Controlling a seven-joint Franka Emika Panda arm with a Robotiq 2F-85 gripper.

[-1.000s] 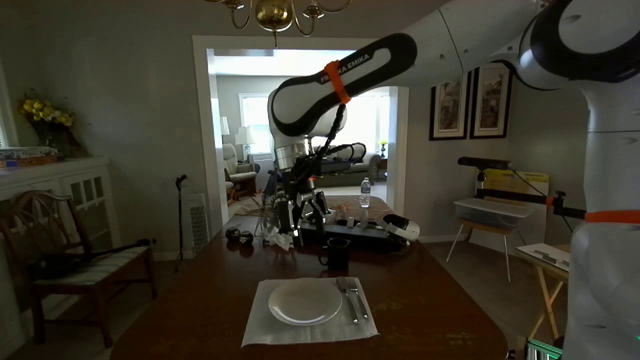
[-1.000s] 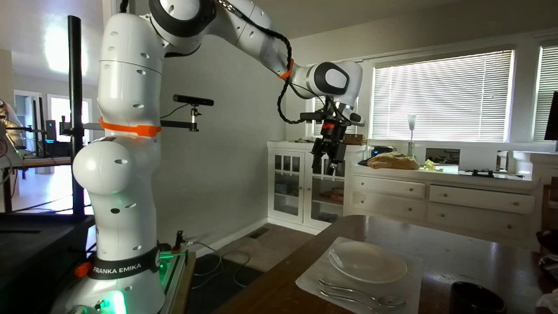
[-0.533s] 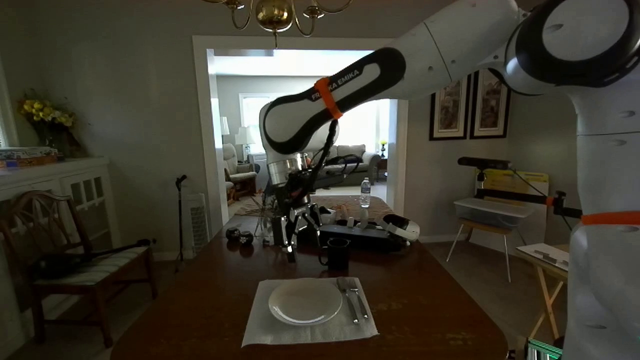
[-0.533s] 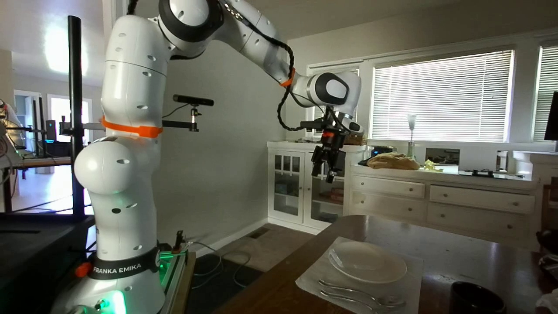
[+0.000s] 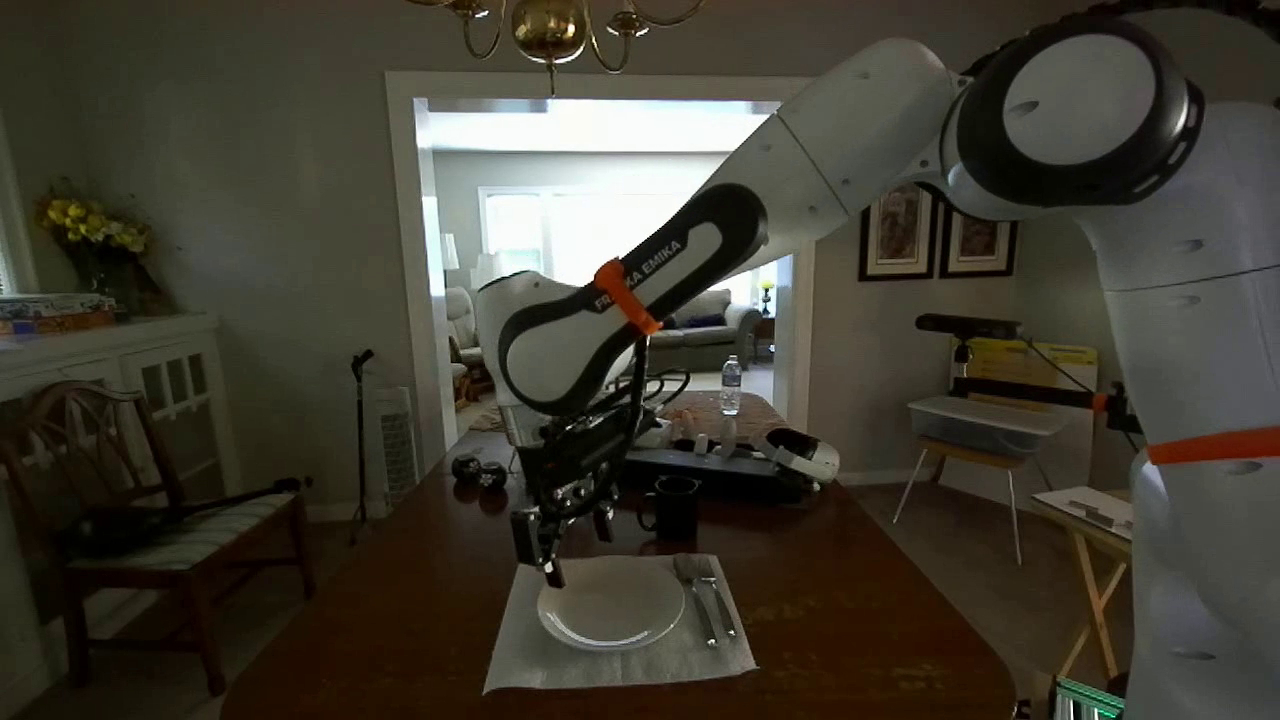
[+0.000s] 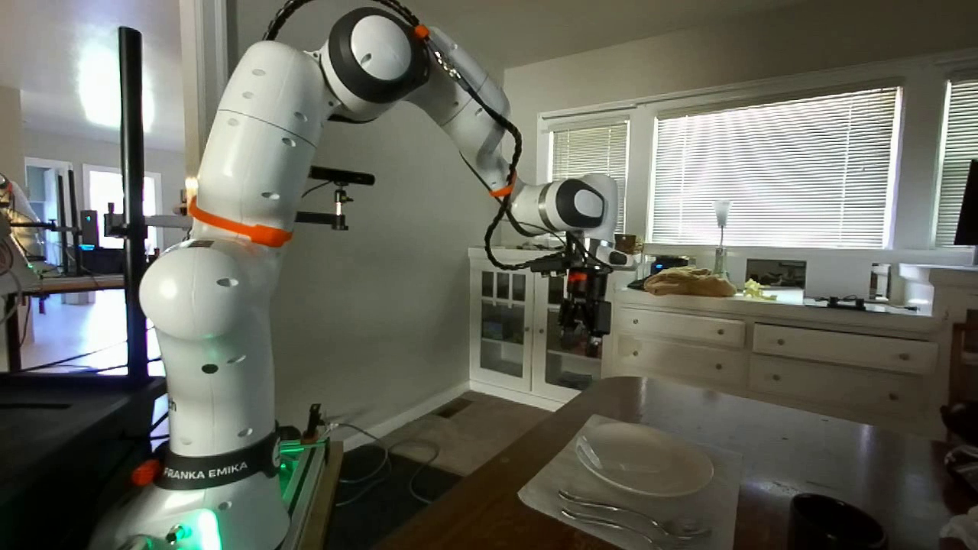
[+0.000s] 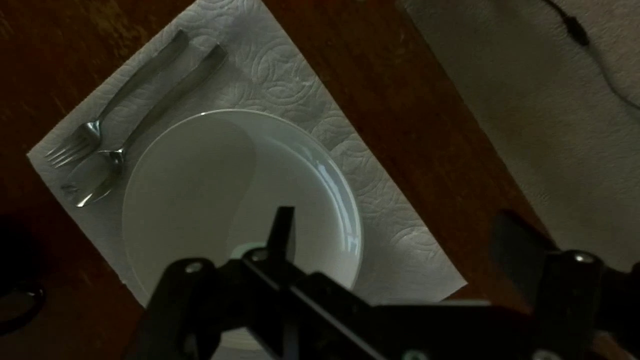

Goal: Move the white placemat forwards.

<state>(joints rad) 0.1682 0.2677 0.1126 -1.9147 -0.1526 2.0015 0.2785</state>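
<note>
The white placemat lies flat on the brown table, in both exterior views (image 5: 600, 672) (image 6: 550, 485) and in the wrist view (image 7: 287, 75). A round white plate (image 5: 610, 605) (image 7: 240, 190) sits on it. A fork (image 7: 140, 80) and a spoon (image 7: 175, 95) lie on the mat beside the plate. My gripper (image 5: 578, 548) (image 6: 581, 340) is open and empty, held above the table, apart from mat and plate. In the wrist view my gripper (image 7: 400, 220) has one finger over the plate and one beyond a mat corner; it hides part of the mat.
A black mug (image 5: 675, 510) (image 6: 833, 519) stands near the mat. Behind it are a dark bar-shaped object (image 5: 700, 475), a white headset (image 5: 800, 455) and two dark round objects (image 5: 478, 472). A water bottle (image 5: 731, 385) stands at the far end. The table edge (image 7: 480, 130) runs near the mat.
The arm has come down. My open gripper has moved lower and closer to the placemat. Placemat, plate, cutlery and mug have not moved.
</note>
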